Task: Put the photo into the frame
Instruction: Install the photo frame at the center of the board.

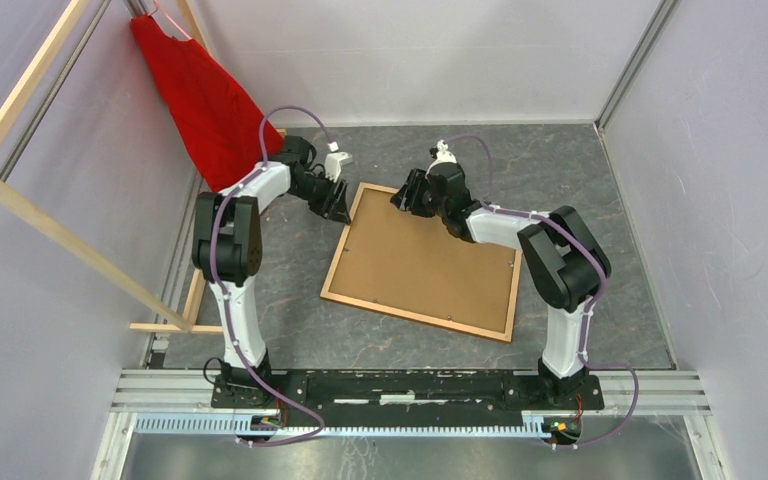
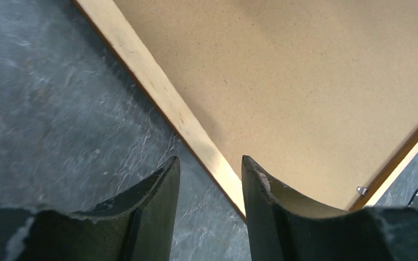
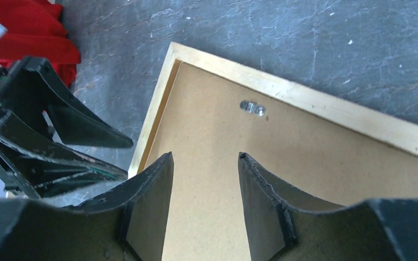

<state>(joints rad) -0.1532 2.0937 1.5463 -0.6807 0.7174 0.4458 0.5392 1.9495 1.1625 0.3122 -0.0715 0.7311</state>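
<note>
Frame (image 1: 342, 240) lies flat, back up, on grey stone-pattern table (image 1: 600, 220); long axis slants from far left to near right. Left gripper (image 2: 209, 163) open and empty, straddles left short rail near far corner: one finger over table, other over board. Right gripper (image 3: 204, 157) also open, empty, above board inside same corner, metal clip (image 3: 252, 107) just ahead. Photo in no view. Red cloth (image 1: 205, 100), slat rack (image 1: 50, 225) at left; pale walls (image 1: 410, 60) close around.
</note>
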